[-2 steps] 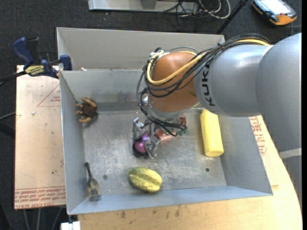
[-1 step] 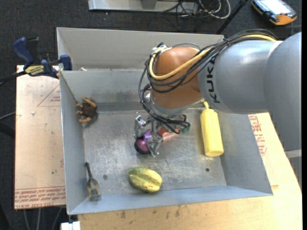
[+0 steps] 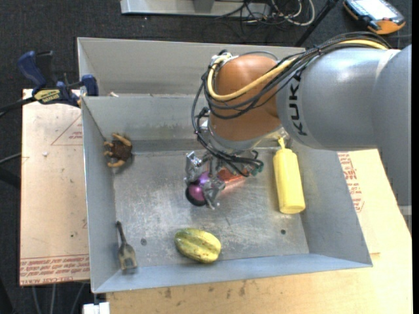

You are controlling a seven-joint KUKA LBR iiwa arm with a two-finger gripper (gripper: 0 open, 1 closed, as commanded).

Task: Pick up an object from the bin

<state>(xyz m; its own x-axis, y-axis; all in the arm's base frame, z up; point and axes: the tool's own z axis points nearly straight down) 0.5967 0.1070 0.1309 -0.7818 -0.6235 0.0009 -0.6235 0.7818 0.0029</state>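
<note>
My gripper is low over the middle of the bin floor, open, its fingers standing on either side of a small purple round thing. Whether they touch it I cannot tell. A red-orange thing lies just to the gripper's right, partly hidden under the wrist. A yellow bottle-shaped thing lies lengthwise further right, close to the bin's right wall.
A yellow-green oval thing lies near the front wall. A dark slim tool rests in the front left corner. A brown toy figure sits at the back left. The arm with its orange dome and cables covers the back middle.
</note>
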